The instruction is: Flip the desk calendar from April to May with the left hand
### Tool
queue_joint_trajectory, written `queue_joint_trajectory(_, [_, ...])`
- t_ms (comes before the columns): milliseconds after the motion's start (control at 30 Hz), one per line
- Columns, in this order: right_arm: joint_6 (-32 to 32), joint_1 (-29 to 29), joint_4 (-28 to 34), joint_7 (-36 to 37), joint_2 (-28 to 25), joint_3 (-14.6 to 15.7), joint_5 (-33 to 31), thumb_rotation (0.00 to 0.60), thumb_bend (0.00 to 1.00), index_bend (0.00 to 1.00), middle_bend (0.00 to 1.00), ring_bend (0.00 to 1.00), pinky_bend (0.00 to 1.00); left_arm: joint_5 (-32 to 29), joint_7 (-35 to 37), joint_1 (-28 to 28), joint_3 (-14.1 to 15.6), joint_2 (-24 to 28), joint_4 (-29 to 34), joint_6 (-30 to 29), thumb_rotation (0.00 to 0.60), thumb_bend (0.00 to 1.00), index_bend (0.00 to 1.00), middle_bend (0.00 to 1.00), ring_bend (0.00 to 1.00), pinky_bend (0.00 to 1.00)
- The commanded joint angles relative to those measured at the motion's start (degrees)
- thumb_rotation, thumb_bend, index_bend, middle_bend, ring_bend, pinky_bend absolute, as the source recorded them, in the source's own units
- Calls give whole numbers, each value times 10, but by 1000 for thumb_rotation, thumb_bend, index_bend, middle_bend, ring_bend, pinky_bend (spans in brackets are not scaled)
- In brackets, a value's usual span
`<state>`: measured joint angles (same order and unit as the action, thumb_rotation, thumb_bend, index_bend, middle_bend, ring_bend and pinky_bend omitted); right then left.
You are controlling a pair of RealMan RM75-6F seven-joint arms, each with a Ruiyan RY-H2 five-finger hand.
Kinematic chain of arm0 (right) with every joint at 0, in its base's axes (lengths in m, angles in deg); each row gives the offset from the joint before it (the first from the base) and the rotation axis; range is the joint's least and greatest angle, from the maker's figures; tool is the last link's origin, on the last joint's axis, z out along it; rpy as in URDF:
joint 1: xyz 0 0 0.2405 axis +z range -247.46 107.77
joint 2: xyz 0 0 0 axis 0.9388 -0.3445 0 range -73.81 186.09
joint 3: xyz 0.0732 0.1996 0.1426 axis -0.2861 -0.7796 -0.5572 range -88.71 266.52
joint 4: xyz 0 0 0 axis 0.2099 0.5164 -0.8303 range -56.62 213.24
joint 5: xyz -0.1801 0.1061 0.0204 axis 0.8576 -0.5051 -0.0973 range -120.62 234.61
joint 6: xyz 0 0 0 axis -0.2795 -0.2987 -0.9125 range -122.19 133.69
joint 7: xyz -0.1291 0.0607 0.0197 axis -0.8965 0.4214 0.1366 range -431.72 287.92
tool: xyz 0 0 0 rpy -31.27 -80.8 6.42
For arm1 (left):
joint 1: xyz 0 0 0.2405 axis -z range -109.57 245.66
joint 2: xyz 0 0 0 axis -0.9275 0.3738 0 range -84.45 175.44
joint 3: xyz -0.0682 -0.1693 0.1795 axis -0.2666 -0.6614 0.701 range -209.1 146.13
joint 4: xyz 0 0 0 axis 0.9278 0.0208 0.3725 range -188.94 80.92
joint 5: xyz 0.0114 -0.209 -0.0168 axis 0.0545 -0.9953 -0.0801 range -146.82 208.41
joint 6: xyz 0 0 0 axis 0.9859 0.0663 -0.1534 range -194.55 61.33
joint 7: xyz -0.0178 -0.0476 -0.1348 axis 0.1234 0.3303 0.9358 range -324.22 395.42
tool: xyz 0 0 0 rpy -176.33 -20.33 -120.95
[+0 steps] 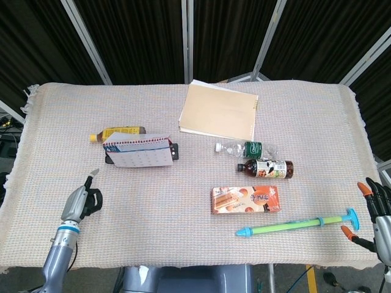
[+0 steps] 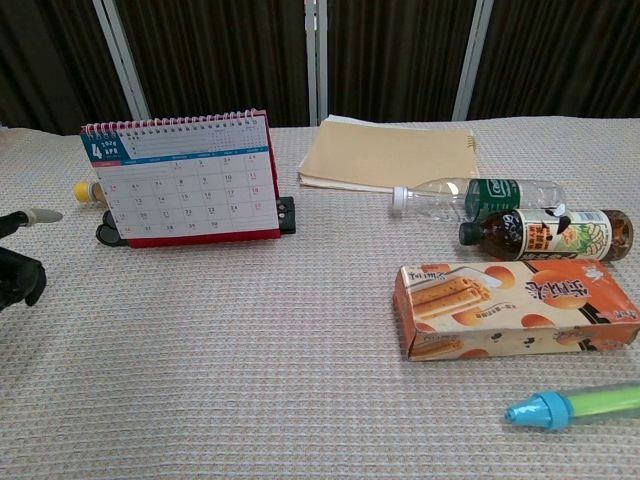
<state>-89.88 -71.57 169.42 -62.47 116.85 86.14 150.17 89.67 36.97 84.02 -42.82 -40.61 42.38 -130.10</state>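
Observation:
The desk calendar [image 1: 137, 151] stands at the left middle of the cloth, its April page [image 2: 185, 180] facing me under a white spiral binding. My left hand [image 1: 82, 198] hovers over the cloth to the calendar's front left, well apart from it. It is turned edge-on, most fingers curled in and one finger [image 2: 40, 215] stretched out towards the calendar, and it holds nothing. In the chest view my left hand [image 2: 18, 270] only shows at the left edge. My right hand [image 1: 377, 210] stays at the table's front right corner, fingers spread and empty.
Behind the calendar lie a yellow-capped bottle [image 1: 116, 132] and a black object [image 1: 174, 149]. A beige folder [image 1: 219, 112] lies at the back centre. To the right are a clear bottle [image 1: 247, 148], a brown bottle [image 1: 266, 168], a snack box [image 1: 245, 199] and a green-blue plastic pump [image 1: 299, 224].

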Motion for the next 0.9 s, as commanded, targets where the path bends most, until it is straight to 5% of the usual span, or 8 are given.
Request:
queue_joint_trajectory(33, [-1, 0, 0, 0, 0, 0, 1, 600, 69, 4, 0, 0, 0, -32, -6, 19, -15, -12, -10, 21, 600, 757, 0, 662, 742, 691])
queue_joint_trajectory(900, [-3, 1, 0, 11, -3, -1, 1, 600, 69, 4, 0, 0, 0, -168, -66, 110, -57, -57, -46, 81, 600, 758, 0, 662, 742, 693])
